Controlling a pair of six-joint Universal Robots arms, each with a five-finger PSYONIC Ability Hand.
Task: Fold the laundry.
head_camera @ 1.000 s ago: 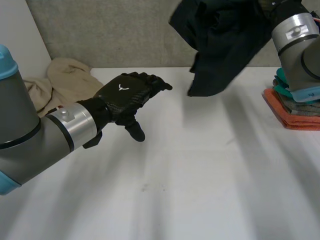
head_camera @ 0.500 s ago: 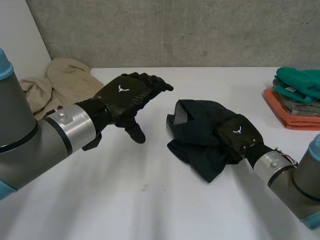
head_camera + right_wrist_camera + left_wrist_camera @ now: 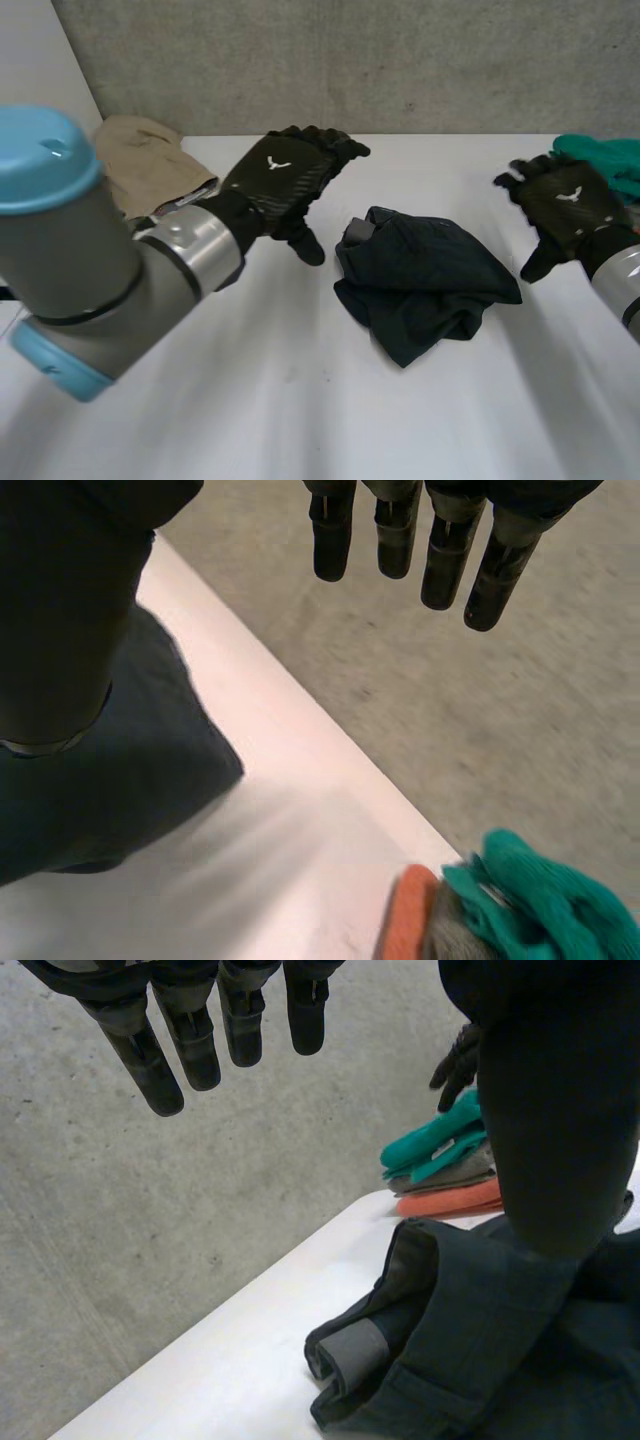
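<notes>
Beige garment [image 3: 140, 160]: crumpled at the far left corner of the white table [image 3: 300, 400], behind the left arm and well apart from the dark garment.
Left arm [image 3: 90, 290]: grey with a light-blue cap, reaching in from the near left toward the middle of the table.
Left hand [image 3: 285, 180]: over the table just beside the dark garment, palm down. Fingers [image 3: 190, 1045] straight and a little spread in the left wrist view, thumb held away from them, nothing in its hold.
Dark garment [image 3: 425, 280]: a loosely bunched heap lying on the middle of the table, between the two hands, with neither hand touching it. Unfolded, with rumpled layers.
Grey patch [image 3: 357, 232]: on the garment's edge nearest the left hand, on a turned-over flap in the left wrist view.
Right hand [image 3: 565, 205]: to the right of the dark garment and clear of it, close to the folded stack. Fingers [image 3: 400, 530] straight and spread in the right wrist view, holding nothing.
Folded stack [image 3: 445, 1155]: at the far right edge of the table, beyond the right hand. Teal cloth on top, grey under it, orange at the bottom.
</notes>
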